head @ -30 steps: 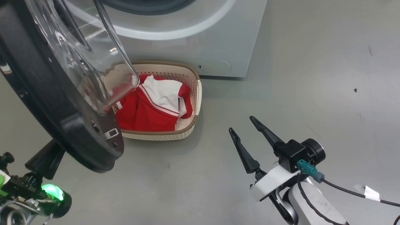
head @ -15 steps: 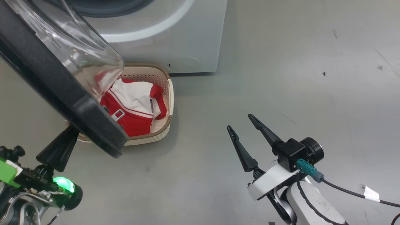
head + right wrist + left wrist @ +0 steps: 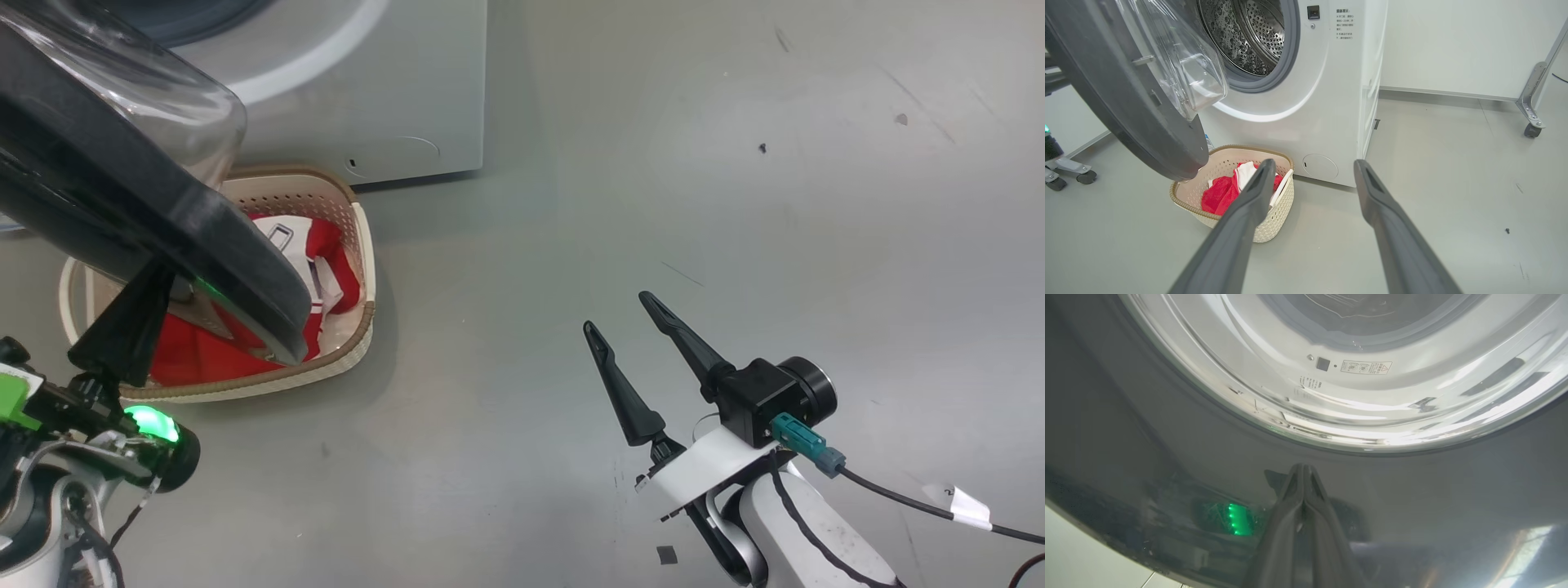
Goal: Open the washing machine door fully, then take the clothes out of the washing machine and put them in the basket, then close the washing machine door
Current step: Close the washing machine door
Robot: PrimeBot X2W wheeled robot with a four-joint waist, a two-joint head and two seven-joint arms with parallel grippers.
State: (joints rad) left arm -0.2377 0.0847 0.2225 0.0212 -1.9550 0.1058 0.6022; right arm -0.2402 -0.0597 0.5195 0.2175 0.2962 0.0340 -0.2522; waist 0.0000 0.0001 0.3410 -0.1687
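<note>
The white washing machine [image 3: 1331,102] stands with its steel drum [image 3: 1249,36] showing. Its door [image 3: 1126,114] hangs partly open, black rim and clear glass bowl [image 3: 147,90] above the basket [image 3: 359,327]. Red and white clothes [image 3: 1220,196] lie in the basket [image 3: 1186,200]. My left gripper [image 3: 1303,467] is shut, with its tips against the glossy outer face of the door [image 3: 1167,449]. In the head view its dark fingers [image 3: 122,327] reach up under the door's rim [image 3: 163,220]. My right gripper [image 3: 617,311] hangs open and empty over the floor, right of the basket.
Grey floor stretches to the right of the machine [image 3: 392,98]. A metal frame leg on a caster [image 3: 1531,118] stands by the far wall. Another caster [image 3: 1069,175] sits at the left. A cable [image 3: 939,498] trails from my right wrist.
The head camera has turned, so the scene slid left. The door has swung closer to the machine and now covers more of the basket, with my left gripper against its outer face. The right gripper has moved a little, staying level.
</note>
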